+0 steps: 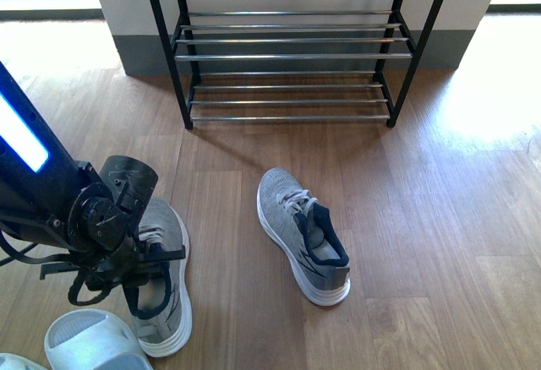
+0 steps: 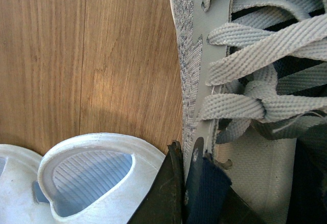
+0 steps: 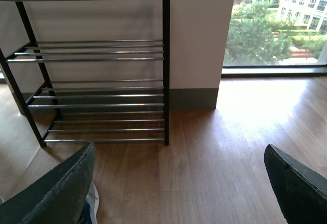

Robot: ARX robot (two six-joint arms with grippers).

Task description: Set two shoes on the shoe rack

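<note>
A grey sneaker (image 1: 166, 223) lies on the wood floor at the lower left. My left gripper (image 1: 148, 273) is shut on the navy-lined collar at its side. The left wrist view shows its laces and tongue (image 2: 255, 75) with the left gripper (image 2: 190, 183) pinching the collar edge. A second grey sneaker (image 1: 303, 233) lies free in the middle of the floor, toe toward the shoe rack (image 1: 292, 56). The black rack with chrome bars (image 3: 102, 59) stands against the wall with its shelves bare. My right gripper (image 3: 179, 193) hangs open above the floor, holding nothing.
A pale blue slide (image 1: 91, 343) lies right beside the held sneaker, and its ribbed footbed (image 2: 92, 175) is close to my left fingers. Part of another slide (image 1: 13, 361) shows at the bottom left corner. A window (image 3: 278, 22) is to the right of the rack.
</note>
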